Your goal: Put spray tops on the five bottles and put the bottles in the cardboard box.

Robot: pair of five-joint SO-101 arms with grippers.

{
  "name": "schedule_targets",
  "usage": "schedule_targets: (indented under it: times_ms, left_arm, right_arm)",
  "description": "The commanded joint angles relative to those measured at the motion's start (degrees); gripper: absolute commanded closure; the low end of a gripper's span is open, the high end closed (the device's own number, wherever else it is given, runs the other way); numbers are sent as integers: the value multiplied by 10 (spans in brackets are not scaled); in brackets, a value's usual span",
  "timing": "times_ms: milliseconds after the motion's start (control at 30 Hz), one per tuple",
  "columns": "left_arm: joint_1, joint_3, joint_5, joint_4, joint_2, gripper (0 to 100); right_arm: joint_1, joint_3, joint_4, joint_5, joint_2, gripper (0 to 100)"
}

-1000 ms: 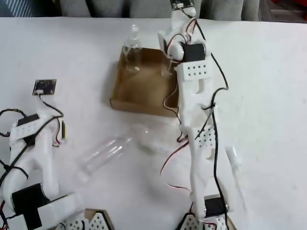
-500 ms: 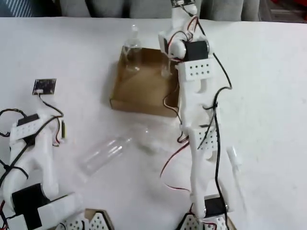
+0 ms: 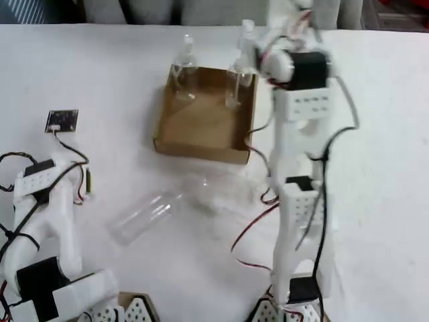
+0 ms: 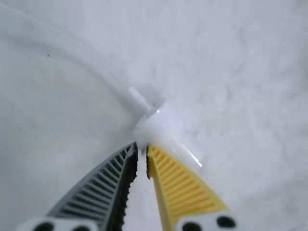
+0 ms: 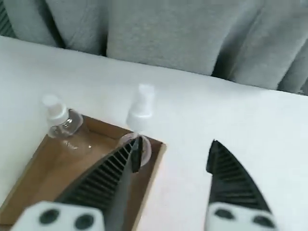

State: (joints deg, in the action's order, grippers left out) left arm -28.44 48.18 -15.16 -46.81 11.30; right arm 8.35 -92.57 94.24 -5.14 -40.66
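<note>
The cardboard box [image 3: 201, 134] lies at the table's far middle. Two clear bottles with spray tops stand inside along its far wall: one [image 3: 184, 70] at the far left corner, the other [image 3: 239, 74] at the far right corner. Both bottles [image 5: 62, 126] [image 5: 139, 120] and the box [image 5: 62, 178] show in the right wrist view. My right gripper [image 5: 175, 147] hangs open and empty, above and just right of the box. At the near left, my left gripper [image 4: 143, 147] is shut on a white spray top [image 4: 154, 126] on the table, its thin tube trailing away.
Two clear bottles without tops lie on the table in front of the box, one [image 3: 141, 216] to the left and one [image 3: 218, 191] beside the right arm [image 3: 298, 168]. The small dark board [image 3: 62, 121] at the left is my left arm's wrist camera. Grey fabric [image 5: 159, 33] hangs behind the table.
The right arm has swung right, away from the box, leaving the second bottle standing free in the far right corner. The left arm has not moved.
</note>
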Motion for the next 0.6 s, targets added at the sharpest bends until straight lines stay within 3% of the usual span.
schedule_targets:
  times_ms: [0, 67, 300, 567]
  left_arm:
    - [-2, -2, -1, 14, 20, 943]
    - [-2, -2, -1, 14, 20, 944]
    - [-2, -2, -1, 12, 20, 945]
    - [-2, -2, -1, 12, 20, 945]
  right_arm:
    - [-44, -23, 1, 4, 44, 937]
    - [-56, -23, -7, 4, 37, 986]
    - [-62, -23, -78, 4, -24, 957]
    - [-3, -25, -82, 16, -35, 955]
